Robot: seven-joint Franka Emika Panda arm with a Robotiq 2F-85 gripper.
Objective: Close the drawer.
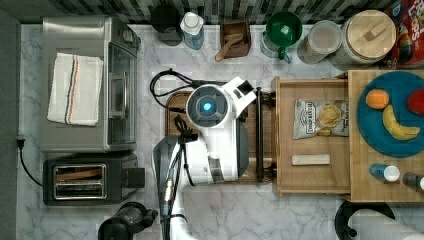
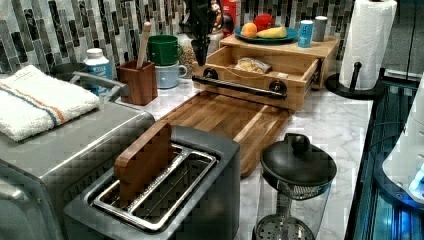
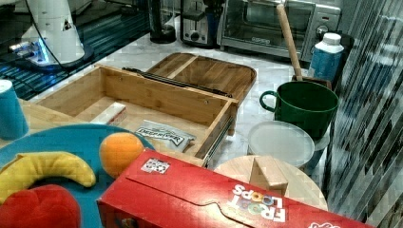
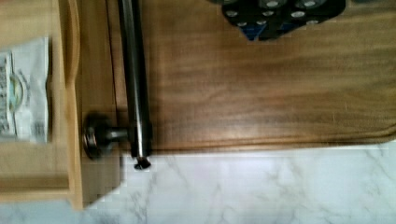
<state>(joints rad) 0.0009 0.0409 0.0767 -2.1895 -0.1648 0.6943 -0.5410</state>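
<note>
I count one drawer [image 1: 310, 145], and it stands pulled well out, sitting right of centre in the top view and upper centre in the left view [image 2: 240, 93]. It is a wide, shallow box of light wood with one long black bar handle [image 1: 259, 132] running across its front panel on two round mounts (the wrist view catches one mount and the bar's end [image 4: 135, 70] up close). Inside lie two things: one chip bag [image 1: 320, 119] and one small white packet, well apart from each other. Just in front of the handle lies one dark-brown wooden tray [image 2: 225, 120], flat on the marble counter. On the cabinet top over the drawer sits one blue plate [image 1: 370, 125] carrying one orange [image 1: 377, 98], one banana [image 1: 397, 127] and one red fruit [image 1: 416, 101]. The arm [image 1: 215, 130] covers most of the tray in the top view. In the left view the gripper [image 2: 201, 56] hangs near the handle's far end, at upper centre; it is clenched.
</note>
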